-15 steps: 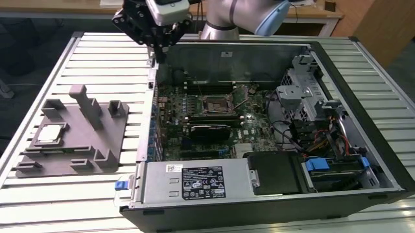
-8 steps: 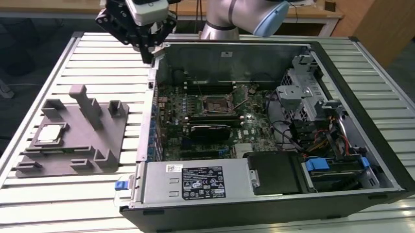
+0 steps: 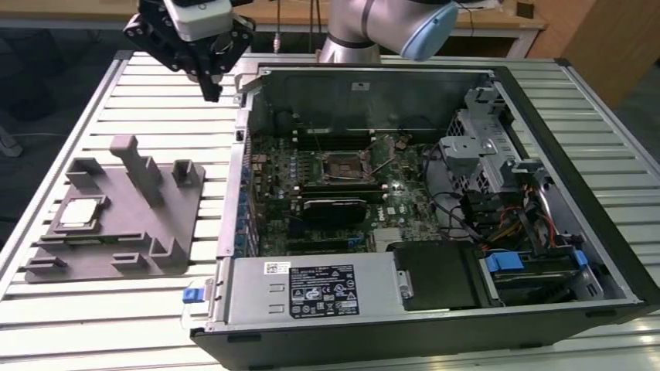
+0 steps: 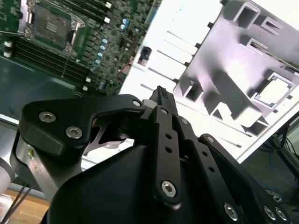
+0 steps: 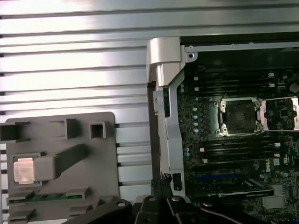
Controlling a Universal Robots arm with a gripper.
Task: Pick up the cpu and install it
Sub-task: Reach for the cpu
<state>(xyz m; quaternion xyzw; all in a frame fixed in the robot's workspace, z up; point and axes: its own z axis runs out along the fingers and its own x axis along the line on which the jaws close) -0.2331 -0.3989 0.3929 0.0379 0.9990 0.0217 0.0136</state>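
The end effector hangs closed and empty over the surface, well apart from the cpu in its fixture; descending closed risks jabbing the chip.

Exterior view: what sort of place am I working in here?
Probably a lab or workshop bench set up for PC assembly: a slatted metal table, an open desktop computer case with its motherboard exposed, and a grey fixture holding the cpu.
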